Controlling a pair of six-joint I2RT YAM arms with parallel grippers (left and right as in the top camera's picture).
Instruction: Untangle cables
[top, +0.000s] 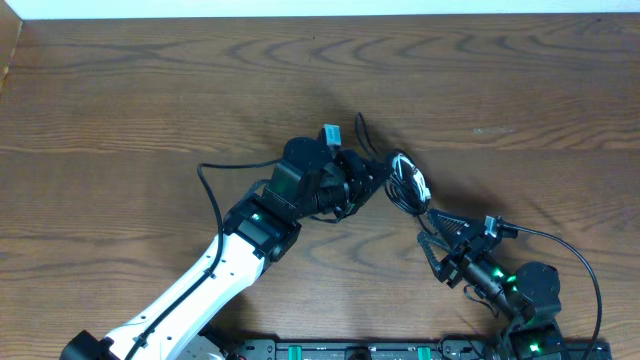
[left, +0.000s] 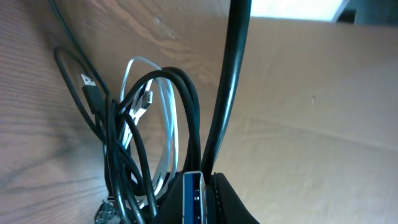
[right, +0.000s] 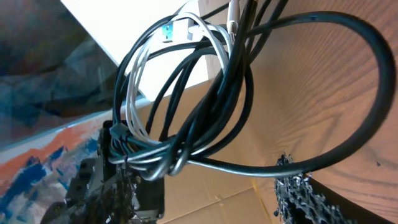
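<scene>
Overhead: one tangle of cables (top: 405, 183) sits just right of the left hand (top: 358, 182), which is pinched closed on it. The right hand (top: 428, 226), fingers spread wide, lies below-right of the left hand. Bare table (top: 150, 90) stretches beyond the left hand to the far edge.

Left wrist: one white cable (left: 163, 124) threads through several black loops (left: 186, 106). Three plugs show, and the blue plug (left: 193, 190) is nearest the left hand.

Right wrist: the tangle hangs between the spread fingers (right: 118, 180); I cannot tell whether it touches them.

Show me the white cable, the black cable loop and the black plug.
white cable (left: 138, 60): left wrist view, top of its loop.
black cable loop (left: 193, 106): left wrist view, right side of the loop.
black plug (left: 92, 96): left wrist view, plug body.
</scene>
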